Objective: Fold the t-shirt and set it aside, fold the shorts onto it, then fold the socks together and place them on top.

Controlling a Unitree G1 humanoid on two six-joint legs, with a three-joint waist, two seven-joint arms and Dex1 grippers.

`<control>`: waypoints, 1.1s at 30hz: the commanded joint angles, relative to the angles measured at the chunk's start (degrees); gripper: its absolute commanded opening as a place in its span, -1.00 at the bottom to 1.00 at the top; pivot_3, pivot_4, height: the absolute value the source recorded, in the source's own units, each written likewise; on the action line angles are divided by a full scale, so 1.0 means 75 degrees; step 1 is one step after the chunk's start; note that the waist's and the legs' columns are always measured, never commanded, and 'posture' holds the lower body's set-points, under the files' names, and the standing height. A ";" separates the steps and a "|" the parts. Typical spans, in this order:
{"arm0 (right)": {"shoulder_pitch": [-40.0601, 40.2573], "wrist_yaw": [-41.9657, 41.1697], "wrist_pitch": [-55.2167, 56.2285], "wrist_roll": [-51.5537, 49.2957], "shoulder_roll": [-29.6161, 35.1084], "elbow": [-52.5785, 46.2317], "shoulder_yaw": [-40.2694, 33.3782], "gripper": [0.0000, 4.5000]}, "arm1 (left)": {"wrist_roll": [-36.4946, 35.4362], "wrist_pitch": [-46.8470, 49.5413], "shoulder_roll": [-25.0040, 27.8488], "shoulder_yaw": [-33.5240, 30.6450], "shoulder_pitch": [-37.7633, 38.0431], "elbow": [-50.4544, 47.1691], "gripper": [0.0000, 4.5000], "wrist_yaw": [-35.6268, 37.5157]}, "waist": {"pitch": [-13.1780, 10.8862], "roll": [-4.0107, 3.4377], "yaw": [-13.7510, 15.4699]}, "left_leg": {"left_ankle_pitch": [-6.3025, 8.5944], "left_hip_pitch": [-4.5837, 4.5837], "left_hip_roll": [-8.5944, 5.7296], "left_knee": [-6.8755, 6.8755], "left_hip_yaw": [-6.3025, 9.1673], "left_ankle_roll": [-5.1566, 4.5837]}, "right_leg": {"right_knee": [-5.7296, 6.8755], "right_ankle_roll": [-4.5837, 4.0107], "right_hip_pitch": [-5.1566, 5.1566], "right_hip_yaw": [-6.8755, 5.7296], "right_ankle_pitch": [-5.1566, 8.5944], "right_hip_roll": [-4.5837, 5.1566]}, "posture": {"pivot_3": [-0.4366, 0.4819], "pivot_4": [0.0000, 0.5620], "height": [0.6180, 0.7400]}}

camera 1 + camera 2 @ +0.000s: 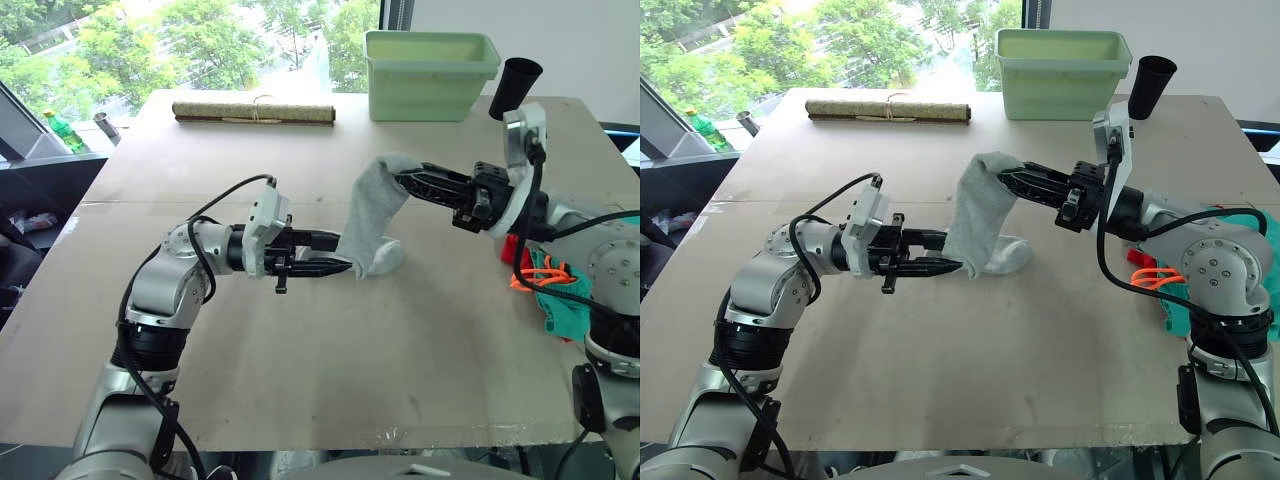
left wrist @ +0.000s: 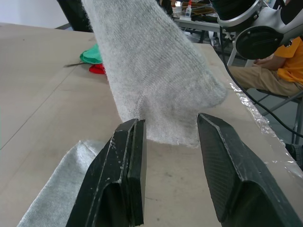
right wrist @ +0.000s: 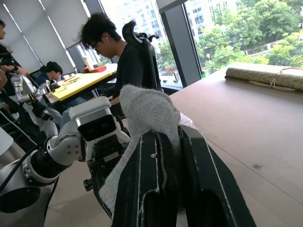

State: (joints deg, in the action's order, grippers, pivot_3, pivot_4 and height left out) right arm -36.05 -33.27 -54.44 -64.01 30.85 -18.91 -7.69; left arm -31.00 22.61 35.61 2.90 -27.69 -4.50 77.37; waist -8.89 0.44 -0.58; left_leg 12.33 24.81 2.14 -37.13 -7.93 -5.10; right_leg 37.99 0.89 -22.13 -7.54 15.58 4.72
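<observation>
Hanging from the right fingers (image 1: 1012,180) pinched shut, a sock (image 1: 975,215) dangles between the parted, empty left fingers (image 1: 952,254).

T-shirt (image 1: 512,247) mostly hidden behind right arm

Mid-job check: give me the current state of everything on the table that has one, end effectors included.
Lifted sock: hanging from the right end effector.
Second sock: flat on the table.
Shorts: rumpled at the table's right edge.
T-shirt: mostly hidden.
Green bin: upright.
Left end effector: open.
Right end effector: shut on the sock.
</observation>
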 commanded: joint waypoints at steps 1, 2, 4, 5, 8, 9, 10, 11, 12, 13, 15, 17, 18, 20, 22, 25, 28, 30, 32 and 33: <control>-0.0110 -0.0062 0.0148 -0.0134 -0.0027 -0.0227 -0.0168 -1.00 | -0.0166 -0.0026 -0.0092 0.0018 -0.0002 -0.0304 -0.15 -0.0014 | 0.0000 0.0000 0.0000 | 0.0000 0.0000 0.0000 0.0000 0.0000 0.0000 | 0.0000 0.0000 0.0000 0.0000 0.0000 0.0000 | -0.05 -0.47 0.95; -0.0087 -0.0072 0.0173 -0.0065 -0.0027 -0.0204 -0.0143 -1.00 | -0.0227 0.0031 -0.0123 0.0043 0.0008 -0.0370 -0.15 -0.0003 | 0.0000 0.0000 0.0000 | 0.0000 0.0000 0.0000 0.0000 0.0000 0.0000 | 0.0000 0.0000 0.0000 0.0000 0.0000 0.0000 | -0.05 -0.47 0.95; -0.0068 -0.0069 0.0191 0.0008 -0.0024 -0.0168 -0.0132 -1.00 | -0.0331 0.0139 -0.0174 0.0092 0.0008 -0.0476 -0.15 0.0041 | 0.0000 0.0000 0.0002 | 0.0000 0.0000 0.0000 0.0000 0.0000 0.0000 | 0.0000 0.0000 0.0000 0.0000 0.0000 0.0000 | -0.05 -0.47 0.95; -0.0069 -0.0054 0.0185 0.0007 -0.0029 -0.0160 -0.0141 -1.00 | -0.0353 0.0176 -0.0187 0.0105 0.0008 -0.0509 -0.15 0.0049 | 0.0000 0.0000 0.0003 | 0.0000 0.0000 0.0000 0.0000 0.0000 0.0000 | -0.0001 0.0000 0.0000 0.0000 0.0000 0.0000 | -0.05 -0.47 0.95; -0.0093 -0.0060 0.0187 0.0028 -0.0044 -0.0155 -0.0141 -1.00 | -0.0352 0.0189 -0.0235 0.0167 -0.0012 -0.0538 -0.15 0.0039 | 0.0000 0.0000 0.0000 | 0.0000 0.0000 0.0000 0.0000 0.0000 0.0000 | -0.0001 0.0000 0.0000 0.0000 0.0000 0.0000 | -0.05 -0.47 0.95; -0.0103 -0.0056 0.0194 0.0043 -0.0055 -0.0146 -0.0136 -1.00 | -0.0357 0.0196 -0.0254 0.0199 -0.0024 -0.0549 -0.15 0.0031 | 0.0000 0.0000 0.0000 | 0.0000 0.0000 0.0000 0.0001 0.0000 0.0000 | -0.0001 0.0000 0.0000 0.0000 0.0000 0.0000 | -0.05 -0.47 0.95; -0.0113 -0.0049 0.0199 0.0055 -0.0062 -0.0133 -0.0136 -1.00 | -0.0374 0.0217 -0.0272 0.0230 -0.0038 -0.0572 -0.15 0.0022 | 0.0000 0.0000 0.0000 | 0.0000 0.0000 0.0000 0.0001 0.0000 0.0000 | -0.0001 0.0000 0.0000 0.0000 0.0000 0.0000 | -0.05 -0.47 0.95; -0.0120 -0.0042 0.0206 0.0069 -0.0068 -0.0121 -0.0136 -1.00 | -0.0396 0.0243 -0.0291 0.0256 -0.0048 -0.0604 -0.15 0.0014 | 0.0000 0.0000 0.0001 | 0.0000 0.0000 0.0000 0.0001 0.0000 0.0000 | -0.0001 0.0000 0.0000 0.0000 0.0000 0.0000 | -0.05 -0.47 0.95; -0.0121 -0.0035 0.0212 0.0085 -0.0073 -0.0109 -0.0138 -1.00 | -0.0419 0.0277 -0.0313 0.0279 -0.0055 -0.0639 -0.15 0.0003 | 0.0000 0.0000 0.0001 | 0.0000 0.0000 0.0000 0.0001 0.0000 0.0000 | -0.0001 0.0000 0.0000 0.0000 0.0000 0.0000 | -0.05 -0.47 0.95; -0.0121 -0.0028 0.0219 0.0100 -0.0080 -0.0096 -0.0139 -1.00 | -0.0422 0.0291 -0.0331 0.0302 -0.0057 -0.0664 -0.15 -0.0004 | 0.0000 0.0000 0.0001 | 0.0000 0.0001 0.0000 0.0001 0.0000 0.0000 | -0.0001 0.0000 0.0000 0.0000 0.0000 -0.0001 | -0.05 -0.47 0.95; -0.0121 -0.0014 0.0239 0.0131 -0.0088 -0.0065 -0.0148 -1.00 | -0.0418 0.0306 -0.0355 0.0325 -0.0062 -0.0691 -0.15 -0.0014 | 0.0000 0.0000 0.0002 | 0.0000 0.0000 0.0000 0.0001 0.0000 0.0000 | -0.0001 0.0000 0.0000 0.0000 0.0000 0.0000 | -0.05 -0.47 0.95; -0.0120 -0.0011 0.0255 0.0138 -0.0086 -0.0053 -0.0147 -1.00 | -0.0410 0.0318 -0.0364 0.0323 -0.0061 -0.0704 -0.15 -0.0016 | 0.0000 0.0000 0.0002 | 0.0000 0.0000 0.0000 0.0001 0.0000 0.0000 | -0.0002 0.0000 0.0000 0.0000 0.0000 0.0000 | -0.05 -0.47 0.95; -0.0119 -0.0011 0.0260 0.0138 -0.0084 -0.0052 -0.0144 -1.00 | -0.0408 0.0323 -0.0366 0.0320 -0.0059 -0.0709 -0.15 -0.0017 | 0.0000 0.0000 0.0001 | 0.0000 0.0000 0.0000 0.0001 0.0000 0.0000 | -0.0001 0.0000 0.0000 0.0000 0.0000 0.0000 | -0.05 -0.47 0.95; -0.0120 0.0020 0.0245 0.0078 -0.0102 -0.0067 -0.0169 -1.00 | -0.0349 0.0286 -0.0426 0.0289 -0.0093 -0.0648 -0.15 -0.0136 | 0.0000 0.0000 0.0002 | 0.0000 0.0000 0.0000 0.0002 0.0000 0.0000 | -0.0001 0.0000 0.0000 0.0000 0.0000 0.0000 | -0.05 -0.47 0.95; -0.0107 0.0047 0.0211 -0.0017 -0.0122 -0.0128 -0.0189 -1.00 | -0.0217 0.0191 -0.0515 0.0257 -0.0149 -0.0544 -0.15 -0.0353 | 0.0000 0.0000 0.0006 | 0.0000 0.0000 0.0000 0.0002 0.0000 0.0000 | -0.0002 0.0000 0.0000 0.0000 0.0000 0.0000 | -0.05 -0.47 0.95; -0.0061 0.0098 0.0195 -0.0112 -0.0166 -0.0212 -0.0203 -1.00 | 0.0191 0.0005 -0.0630 0.0251 -0.0227 -0.0287 -0.15 -0.0872 | 0.0000 0.0000 0.0008 | 0.0000 0.0001 0.0000 0.0002 0.0000 0.0000 | -0.0002 0.0000 0.0000 0.0000 0.0000 0.0000 | -0.05 -0.47 0.95; -0.0028 0.0138 0.0194 -0.0165 -0.0166 -0.0231 -0.0238 -1.00 | 0.0440 -0.0017 -0.0638 0.0229 -0.0239 -0.0047 -0.26 -0.1210 | 0.0000 0.0000 0.0002 | 0.0000 0.0001 0.0000 0.0003 0.0000 -0.0001 | -0.0003 0.0000 0.0000 0.0001 0.0000 0.0000 | -0.05 -0.47 0.95; -0.0001 0.0161 0.0191 -0.0175 -0.0155 -0.0223 -0.0251 -1.00 | 0.0545 -0.0112 -0.0615 0.0200 -0.0220 0.0100 -0.51 -0.1302 | 0.0000 0.0000 0.0004 | 0.0000 0.0000 0.0000 0.0006 0.0000 0.0000 | -0.0004 0.0000 -0.0001 0.0001 0.0000 0.0000 | -0.05 -0.47 0.95; 0.0024 0.0186 0.0191 -0.0186 -0.0139 -0.0214 -0.0263 -1.00 | 0.0574 -0.0157 -0.0548 0.0164 -0.0198 0.0166 -0.96 -0.1296 | -0.0001 0.0000 0.0005 | 0.0000 0.0001 0.0000 0.0007 0.0000 0.0000 | -0.0004 0.0000 -0.0001 0.0000 0.0000 -0.0001 | -0.05 -0.47 0.95; 0.0042 0.0194 0.0191 -0.0193 -0.0125 -0.0209 -0.0277 -1.00 | 0.0566 -0.0168 -0.0493 0.0123 -0.0184 0.0180 -0.96 -0.1264 | -0.0001 0.0000 0.0005 | 0.0000 0.0001 0.0000 0.0007 0.0000 -0.0001 | -0.0004 0.0000 -0.0001 0.0001 0.0000 0.0000 | -0.05 -0.47 0.95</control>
State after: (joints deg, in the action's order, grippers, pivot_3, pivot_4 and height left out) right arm -35.61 -31.99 -53.53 -64.16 29.61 -18.79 -7.73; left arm -26.83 22.66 31.11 5.10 -28.72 -2.72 67.72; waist -8.90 0.44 -0.55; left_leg 12.33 24.81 2.14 -37.08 -7.93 -5.10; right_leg 37.95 0.89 -22.14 -7.53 15.58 4.72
